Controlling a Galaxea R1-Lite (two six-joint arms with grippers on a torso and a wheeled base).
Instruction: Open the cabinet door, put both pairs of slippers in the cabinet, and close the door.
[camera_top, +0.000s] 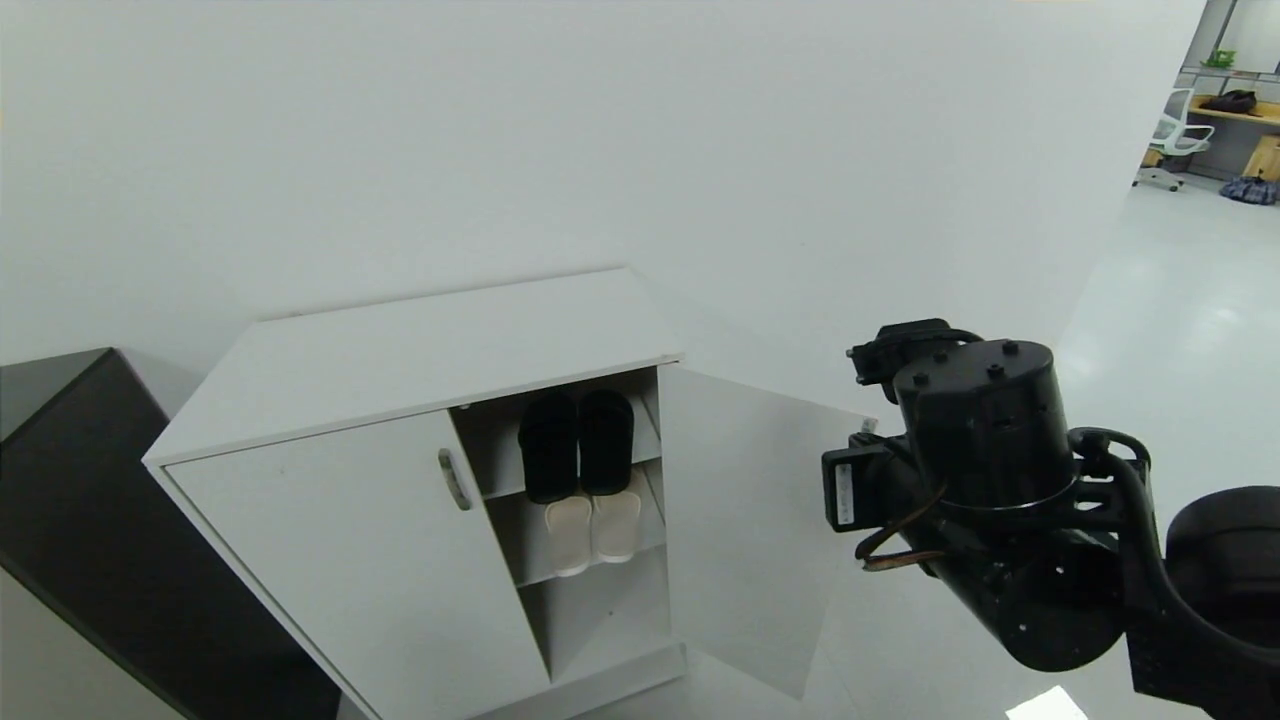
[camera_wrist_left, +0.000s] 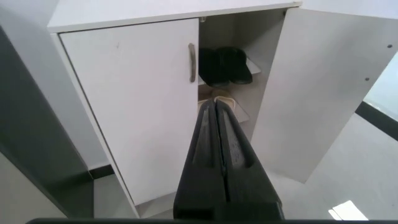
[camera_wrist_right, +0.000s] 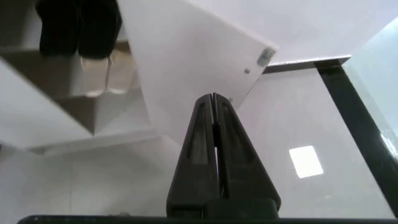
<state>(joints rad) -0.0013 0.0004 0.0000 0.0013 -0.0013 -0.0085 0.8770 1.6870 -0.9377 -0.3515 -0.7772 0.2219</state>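
Door-closing, pending — black slippers (camera_top: 577, 440) above white slippers (camera_top: 595, 528), both shelved inside cabinet (camera_top: 420, 350); door (camera_top: 740, 520) stands wide; right jaws clenched empty near its free edge, left jaws clenched empty before the opening — advisable: press outer face near that edge, swinging steadily until flush.

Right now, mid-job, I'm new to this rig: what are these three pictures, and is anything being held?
This is a two-armed robot. The wide picture comes from its head camera, the other two from a camera on each wrist. The cabinet stands with one open door. The black slippers lie on the top shelf, the white slippers on the shelf below. The left gripper faces the cabinet, shut, holding nothing. The right gripper is near the door's outer edge, also shut and empty.
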